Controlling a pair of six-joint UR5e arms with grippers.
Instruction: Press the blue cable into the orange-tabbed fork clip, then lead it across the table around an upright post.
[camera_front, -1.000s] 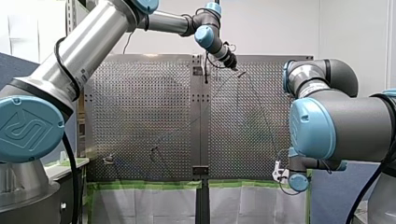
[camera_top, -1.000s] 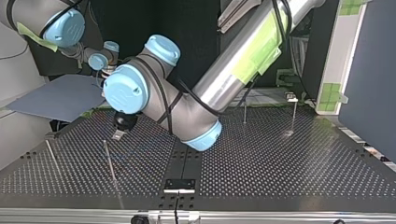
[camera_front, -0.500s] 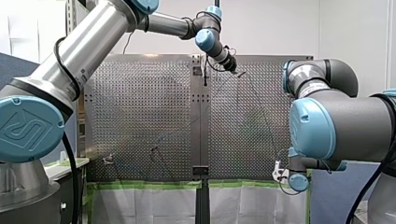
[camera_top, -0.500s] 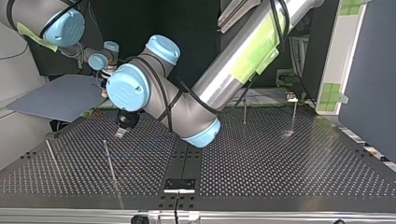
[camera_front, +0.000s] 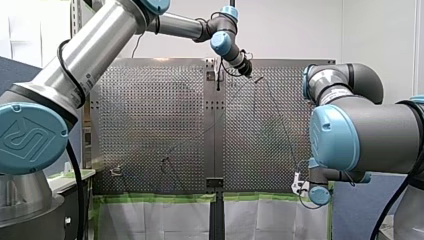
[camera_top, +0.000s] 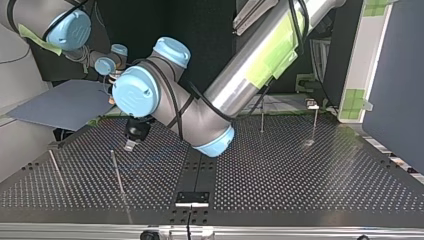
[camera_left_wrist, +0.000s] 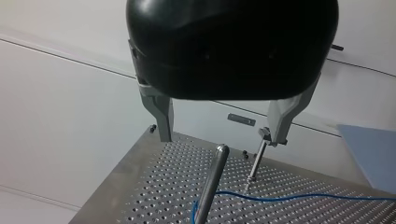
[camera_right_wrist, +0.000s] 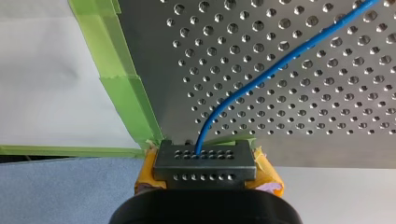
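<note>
The left gripper (camera_left_wrist: 221, 139) hangs wide open over the post (camera_left_wrist: 212, 182), holding nothing; the blue cable (camera_left_wrist: 299, 197) lies on the table (camera_left_wrist: 154, 186) by the post's foot, its near end pinched in the right gripper (camera_right_wrist: 204, 163). A low, taut pull should hold it round the post

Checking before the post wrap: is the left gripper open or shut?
Open: left gripper fingers stand wide apart, post visible in the gap, nothing gripped.

One raised mark — perhaps "UR" — on my left arm's blue joint cap (camera_front: 31, 138).
</note>
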